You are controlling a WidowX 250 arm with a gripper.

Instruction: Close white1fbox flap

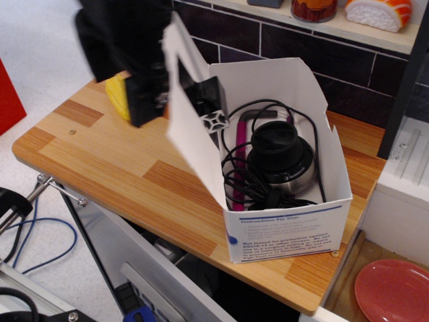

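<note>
From my remote seat I see the white1fbox [288, 221] sitting on the right part of the wooden worktop [100, 161], its blue-printed label facing the camera at the front. The box is open at the top. Inside it lies a round black device on a silver base [278, 157], wrapped in a tangle of black cable [244, 184], with a magenta strip [236, 151] running along the left inner wall.

The flap [194, 144] is hinged along the box's left edge and stands steeply tilted, nearly upright, its free edge up near the tiled back wall [301, 47]. The face turned toward the box interior carries a small black block [209, 107] with a pale cross-shaped end.

The pincer [144, 100] is a dark, motion-blurred mass just left of the flap, at its outer face. I cannot tell whether it touches the cardboard, nor how far its fingers are apart.

A yellow object [119, 97] peeks out behind the arm on the worktop. On the shelf above sit a jar and an orange-and-white item [375, 12]. A red plate [392, 288] lies lower right, below the worktop level.
</note>
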